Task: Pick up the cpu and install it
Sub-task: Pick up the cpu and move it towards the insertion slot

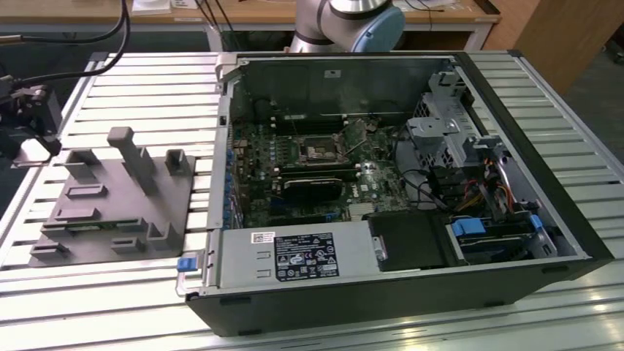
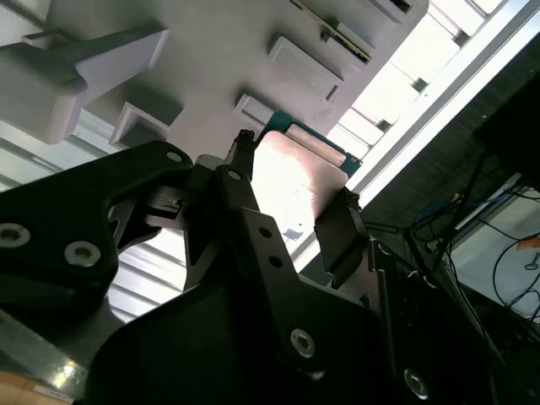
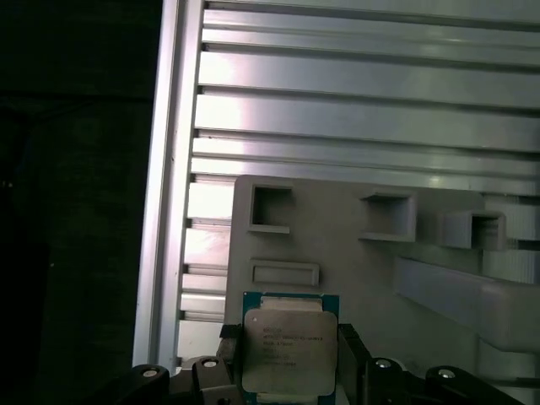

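Note:
In both wrist views the cpu [image 3: 289, 344] [image 2: 295, 173] is a flat square chip with a pale silver top and a green rim. My gripper [image 3: 289, 361] [image 2: 291, 202] is shut on it, with one black finger pressed against each of two opposite edges. The chip hangs well above the grey fixture plate [image 3: 363, 270], near the plate's edge. In the exterior view the gripper [image 1: 29, 135] is at the far left, over the left end of the fixture plate [image 1: 117, 197]. The motherboard's square socket [image 1: 319, 152] lies inside the open computer case [image 1: 390, 292].
The fixture plate carries several raised grey blocks and posts [image 1: 131, 157]. Everything rests on a slatted aluminium table [image 1: 146, 88], whose side rail [image 3: 164, 211] runs close to the gripper. Cables, drive bays and a power supply [image 1: 292, 256] crowd the case around the socket.

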Available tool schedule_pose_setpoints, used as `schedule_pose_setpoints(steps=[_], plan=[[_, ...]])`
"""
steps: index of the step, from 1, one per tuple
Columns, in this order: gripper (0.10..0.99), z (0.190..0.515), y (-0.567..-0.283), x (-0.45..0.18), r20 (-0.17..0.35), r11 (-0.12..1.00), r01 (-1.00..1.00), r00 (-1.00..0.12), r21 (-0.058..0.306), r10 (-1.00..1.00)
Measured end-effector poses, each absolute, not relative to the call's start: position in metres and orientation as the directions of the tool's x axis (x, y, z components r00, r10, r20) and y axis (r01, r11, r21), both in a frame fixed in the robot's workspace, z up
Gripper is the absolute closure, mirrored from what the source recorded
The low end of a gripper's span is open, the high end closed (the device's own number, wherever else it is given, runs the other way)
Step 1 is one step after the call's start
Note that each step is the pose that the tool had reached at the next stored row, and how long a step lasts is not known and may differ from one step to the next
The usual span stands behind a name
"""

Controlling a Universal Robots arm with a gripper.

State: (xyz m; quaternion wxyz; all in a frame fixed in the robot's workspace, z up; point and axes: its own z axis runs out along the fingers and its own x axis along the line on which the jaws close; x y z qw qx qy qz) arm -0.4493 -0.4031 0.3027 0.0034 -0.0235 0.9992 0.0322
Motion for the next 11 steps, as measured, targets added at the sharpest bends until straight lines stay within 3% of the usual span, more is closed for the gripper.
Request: schedule_pose_setpoints(steps=[11], plan=[[0.545,0.322,-0.403,-0.449,-0.008,0.997,-0.047,-0.999,0.065,-0.047]])
